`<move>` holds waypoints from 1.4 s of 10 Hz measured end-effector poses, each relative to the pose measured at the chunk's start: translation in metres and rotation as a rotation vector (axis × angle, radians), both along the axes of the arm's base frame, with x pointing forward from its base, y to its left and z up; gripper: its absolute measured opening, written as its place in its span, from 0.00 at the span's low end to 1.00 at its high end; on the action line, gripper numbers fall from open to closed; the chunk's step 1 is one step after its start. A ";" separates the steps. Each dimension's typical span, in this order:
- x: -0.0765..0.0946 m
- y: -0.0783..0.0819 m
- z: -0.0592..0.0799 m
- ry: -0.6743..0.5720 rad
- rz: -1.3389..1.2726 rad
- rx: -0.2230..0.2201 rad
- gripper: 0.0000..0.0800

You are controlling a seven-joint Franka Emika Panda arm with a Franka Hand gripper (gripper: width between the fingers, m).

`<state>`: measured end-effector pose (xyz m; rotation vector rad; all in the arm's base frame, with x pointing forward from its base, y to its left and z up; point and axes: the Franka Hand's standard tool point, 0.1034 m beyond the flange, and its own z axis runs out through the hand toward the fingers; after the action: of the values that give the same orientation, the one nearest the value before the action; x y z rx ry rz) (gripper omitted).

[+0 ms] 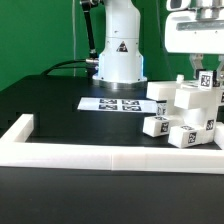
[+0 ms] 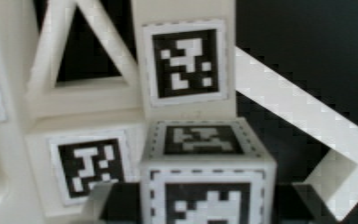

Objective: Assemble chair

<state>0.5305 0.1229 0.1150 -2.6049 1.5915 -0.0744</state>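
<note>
The chair parts (image 1: 185,112) are chunky white tagged pieces clustered at the exterior view's right. My gripper (image 1: 203,72) hangs straight above the cluster. In the wrist view my gripper (image 2: 220,203) has one dark finger on each side of a white cube-like tagged block (image 2: 202,150), and both touch its sides. Behind the block stands an upright white slab with a tag (image 2: 185,60) and slanted white bars (image 2: 291,95). Another tagged face (image 2: 91,160) lies beside the block.
The marker board (image 1: 112,103) lies flat in the middle of the black table. A long white border rail (image 1: 100,155) runs along the near edge and turns back at the exterior view's left (image 1: 20,128). The robot base (image 1: 120,55) stands behind.
</note>
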 end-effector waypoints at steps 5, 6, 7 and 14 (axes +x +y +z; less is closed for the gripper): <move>0.000 0.001 0.000 0.016 -0.282 0.033 0.36; 0.000 0.001 0.000 0.021 -0.364 0.045 0.36; 0.000 0.001 -0.001 0.025 -0.419 0.051 0.36; -0.001 0.002 -0.001 0.051 -0.764 0.098 0.36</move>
<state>0.5300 0.1249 0.1143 -1.7994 2.4286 0.0206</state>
